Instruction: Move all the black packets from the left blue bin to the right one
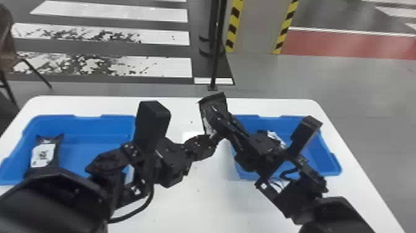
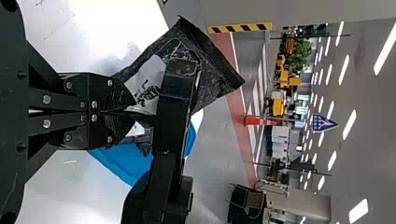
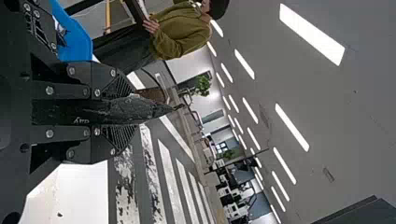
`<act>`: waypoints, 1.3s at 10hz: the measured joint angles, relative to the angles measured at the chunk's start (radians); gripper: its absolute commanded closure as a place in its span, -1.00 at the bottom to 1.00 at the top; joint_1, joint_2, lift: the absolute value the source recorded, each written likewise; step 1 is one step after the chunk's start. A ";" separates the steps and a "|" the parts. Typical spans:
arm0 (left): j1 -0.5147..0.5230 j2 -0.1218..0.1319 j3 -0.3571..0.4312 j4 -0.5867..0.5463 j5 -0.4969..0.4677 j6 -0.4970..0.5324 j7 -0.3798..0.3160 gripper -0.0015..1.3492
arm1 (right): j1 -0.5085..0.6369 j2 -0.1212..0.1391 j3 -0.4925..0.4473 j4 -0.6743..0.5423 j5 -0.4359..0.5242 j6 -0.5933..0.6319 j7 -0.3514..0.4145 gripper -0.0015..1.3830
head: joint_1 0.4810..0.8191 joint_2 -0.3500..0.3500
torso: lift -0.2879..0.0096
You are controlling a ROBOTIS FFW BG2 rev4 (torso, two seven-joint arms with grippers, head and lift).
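Above the table between the bins, a black packet (image 1: 204, 119) is held up by my right gripper (image 1: 220, 119), whose fingers clamp it. My left gripper (image 1: 214, 136) meets the packet's lower end. In the left wrist view, the left gripper (image 2: 133, 113) is shut on an edge of the packet (image 2: 212, 70), with a right finger across its face. The right wrist view has the packet (image 3: 156, 109) edge-on between the fingers of the right gripper (image 3: 128, 111). Another black packet (image 1: 43, 155) with a white label lies in the left blue bin (image 1: 93, 124).
The right blue bin (image 1: 326, 155) stands beneath the right arm and contains a packet with a white label (image 1: 274, 136). Both bins rest on the white table (image 1: 213, 201). The left arm crosses the left bin's right side.
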 measured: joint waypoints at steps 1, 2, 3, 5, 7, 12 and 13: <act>0.002 0.000 0.003 0.001 0.008 -0.005 0.002 0.11 | 0.000 0.001 -0.001 0.004 -0.002 -0.001 0.000 0.84 | 0.27 -0.35 | -0.01; 0.015 -0.003 0.019 0.003 0.022 -0.009 0.009 -0.62 | -0.003 0.002 -0.007 0.011 -0.005 -0.005 0.000 0.84 | 0.27 -0.35 | -0.01; 0.040 -0.012 0.060 0.004 0.030 -0.017 0.010 -0.91 | -0.008 0.002 -0.030 0.019 -0.004 -0.007 0.000 0.84 | 0.27 -0.34 | -0.01; 0.115 -0.035 0.188 -0.001 0.047 -0.073 0.007 -0.75 | -0.025 -0.005 -0.103 0.048 0.011 -0.008 0.001 0.84 | 0.27 -0.30 | -0.01; 0.222 -0.066 0.354 -0.085 0.061 -0.090 0.007 -0.75 | -0.072 -0.017 -0.171 0.149 0.057 -0.008 0.001 0.84 | 0.27 -0.22 | -0.01; 0.308 -0.102 0.619 -0.194 0.056 -0.093 0.008 -0.75 | -0.176 -0.028 -0.364 0.398 0.276 -0.022 -0.006 -0.87 | 0.27 -0.26 | -0.01; 0.307 -0.103 0.634 -0.198 0.049 -0.093 0.010 -0.75 | -0.145 -0.026 -0.371 0.354 0.313 -0.038 -0.022 -0.89 | 0.27 -0.26 | -0.01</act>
